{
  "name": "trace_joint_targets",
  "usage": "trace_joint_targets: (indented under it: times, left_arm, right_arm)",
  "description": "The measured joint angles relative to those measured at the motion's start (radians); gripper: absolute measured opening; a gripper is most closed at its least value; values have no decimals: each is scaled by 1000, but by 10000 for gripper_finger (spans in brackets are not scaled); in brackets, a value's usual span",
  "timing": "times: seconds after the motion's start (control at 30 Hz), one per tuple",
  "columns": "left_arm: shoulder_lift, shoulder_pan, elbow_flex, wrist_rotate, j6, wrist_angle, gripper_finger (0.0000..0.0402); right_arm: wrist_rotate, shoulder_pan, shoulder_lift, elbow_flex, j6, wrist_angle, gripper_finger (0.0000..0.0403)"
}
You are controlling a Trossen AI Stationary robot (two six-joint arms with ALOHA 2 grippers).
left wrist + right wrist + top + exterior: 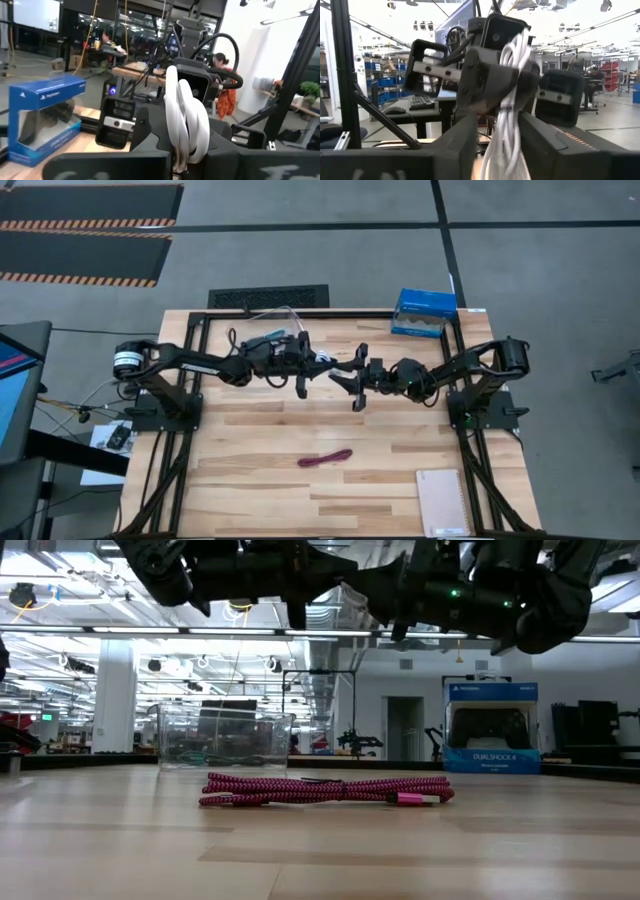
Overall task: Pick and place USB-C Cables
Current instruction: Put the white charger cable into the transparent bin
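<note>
The left gripper (pixel 318 361) and right gripper (pixel 345 372) meet tip to tip above the table, the left pinching the white cable (pixel 506 115) while the right opens to release it. If the left lets go early, the bundle could drop. The maroon cable (pixel 325 458) lies well below them.

Even overhead light on my table, glare behind my wrists

From above, my wooden table (pixel 300 430) is evenly lit with only faint shadows under my arms. At table height, ceiling strip lights (pixel 200 630) glare from 10 to 2 o'clock, my arms go to silhouette, and the maroon cable (pixel 325 790) stays crisp while the near boards blur. Bright background washes out behind my right wrist; my own fingers (pixel 415 155) are soft and dark at 6 o'clock.
</note>
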Motion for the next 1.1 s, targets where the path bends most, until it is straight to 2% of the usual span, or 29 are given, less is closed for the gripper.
trace_joint_targets:
  times: [0.27,0.57,0.77,0.93,1.1]
  left_arm:
    - [-125,8,0,-75,79,-225,0]
    - [-328,59,0,-202,150,-650,0]
    - [-461,127,0,-297,200,-874,0]
    - [-505,216,0,-287,204,-963,0]
    - [-488,301,0,-280,225,-1031,0]
  right_arm:
    - [0,0,0,0,1,1,243]
    - [0,13,-24,-2,2,-40,253]
    - [0,34,-138,-2,2,-302,253]
    - [0,55,-253,-2,4,-573,253]
    - [3,75,-334,-2,24,-769,253]
